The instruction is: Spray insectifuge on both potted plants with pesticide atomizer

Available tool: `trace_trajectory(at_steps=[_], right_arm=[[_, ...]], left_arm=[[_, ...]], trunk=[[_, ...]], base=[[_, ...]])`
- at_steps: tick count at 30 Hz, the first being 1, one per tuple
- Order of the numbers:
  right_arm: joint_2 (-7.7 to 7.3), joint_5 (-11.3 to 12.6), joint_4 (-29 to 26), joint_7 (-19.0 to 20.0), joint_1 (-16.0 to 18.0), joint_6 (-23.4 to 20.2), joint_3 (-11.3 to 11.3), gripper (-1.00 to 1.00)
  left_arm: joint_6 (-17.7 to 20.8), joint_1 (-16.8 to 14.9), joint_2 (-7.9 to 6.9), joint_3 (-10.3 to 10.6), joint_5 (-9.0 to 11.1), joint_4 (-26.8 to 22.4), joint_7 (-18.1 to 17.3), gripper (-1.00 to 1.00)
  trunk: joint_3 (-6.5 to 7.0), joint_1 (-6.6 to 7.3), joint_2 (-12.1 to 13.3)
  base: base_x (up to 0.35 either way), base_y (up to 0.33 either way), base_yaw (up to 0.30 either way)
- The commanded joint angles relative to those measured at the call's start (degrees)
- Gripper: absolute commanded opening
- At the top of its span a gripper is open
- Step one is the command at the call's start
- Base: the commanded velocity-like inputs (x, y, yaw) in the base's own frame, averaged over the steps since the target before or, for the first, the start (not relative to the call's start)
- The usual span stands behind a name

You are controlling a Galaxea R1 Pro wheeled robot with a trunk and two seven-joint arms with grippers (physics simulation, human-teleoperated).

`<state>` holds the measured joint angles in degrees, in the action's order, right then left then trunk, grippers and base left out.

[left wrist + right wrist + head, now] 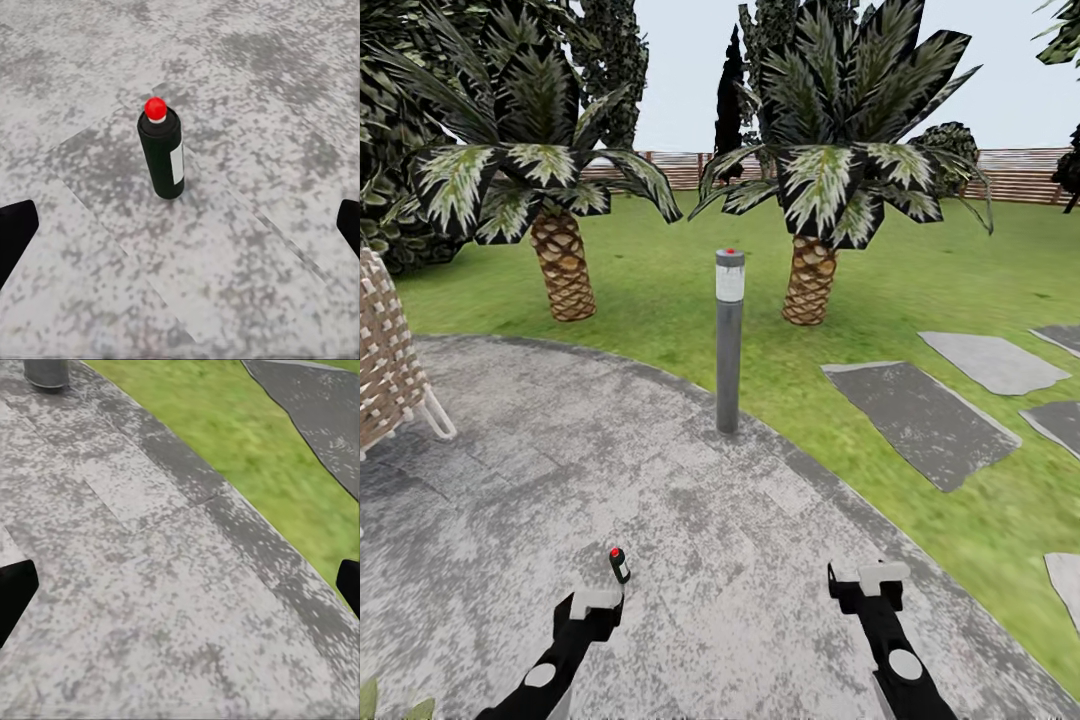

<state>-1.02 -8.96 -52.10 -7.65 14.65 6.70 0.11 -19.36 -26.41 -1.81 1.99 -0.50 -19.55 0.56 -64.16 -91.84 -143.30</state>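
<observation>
The pesticide atomizer (619,566) is a slim dark green bottle with a white label and a red cap. It stands upright on the mottled grey patio (690,520) of the garden. My left gripper (596,601) hovers just short of it, open. In the left wrist view the atomizer (163,157) stands ahead of the open left gripper (180,236), between the lines of the two dark fingertips (15,234). My right gripper (870,577) is open over bare paving near the patio's edge, and the right wrist view has its fingertips (15,592) wide apart. The potted plants are out of view, except perhaps for some leaf tips at the bottom left corner of the head view.
A tall grey bollard lamp (729,340) stands at the patio's far rim, with two palms (560,265) on the lawn behind it. A wicker seat (385,360) is at the left. Grey stepping stones (920,420) cross the grass at the right. A slat fence (1020,172) closes the back.
</observation>
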Motion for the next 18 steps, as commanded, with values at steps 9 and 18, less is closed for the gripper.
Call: trace_trajectory(at_steps=[9,18], right_arm=[[-0.03,-0.5,0.0,-0.2,0.0,0.0,-0.3,1.00],[-0.29,-0.5,0.0,-0.2,0.0,0.0,-0.3,1.00]], left_arm=[[-0.2,0.2,-0.43,0.1,0.0,0.2,0.1,1.00],[-0.2,0.1,-0.16,0.1,0.0,0.1,0.1,1.00]], trunk=[[-0.05,0.01,0.0],[-0.05,0.01,0.0]], base=[[0.020,0.000,0.000],[0.167,0.000,0.000]])
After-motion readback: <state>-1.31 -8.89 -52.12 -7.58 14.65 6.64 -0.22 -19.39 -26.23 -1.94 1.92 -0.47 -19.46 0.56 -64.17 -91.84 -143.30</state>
